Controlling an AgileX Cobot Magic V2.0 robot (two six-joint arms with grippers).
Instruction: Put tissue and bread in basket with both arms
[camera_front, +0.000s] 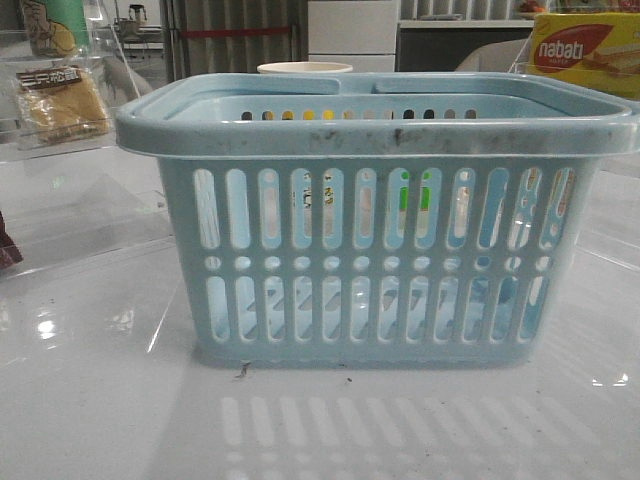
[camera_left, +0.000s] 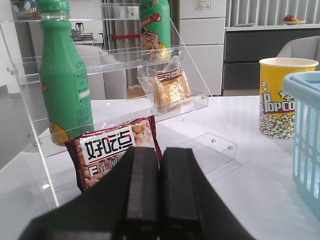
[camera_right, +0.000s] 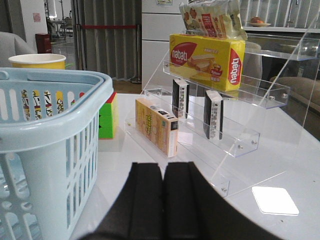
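Tan-yellow bread in its clear wrapper (camera_left: 171, 89) sits on the clear acrylic shelf (camera_left: 197, 98), and black-and-white tissue packs (camera_right: 213, 115) wait on the other rack; the pale blue slotted basket (camera_front: 375, 215) on the tabletop looks unloaded. Both arms' fingers are pressed together, holding nothing, so opening and reaching come next

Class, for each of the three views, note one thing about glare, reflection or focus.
Front view: the glossy table mirrors the basket slots, with small glare spots at left. Left wrist view: the shut left claw is soft and near; the bread looks sharper. Right wrist view: a bright light patch lies beside the shut right claw.
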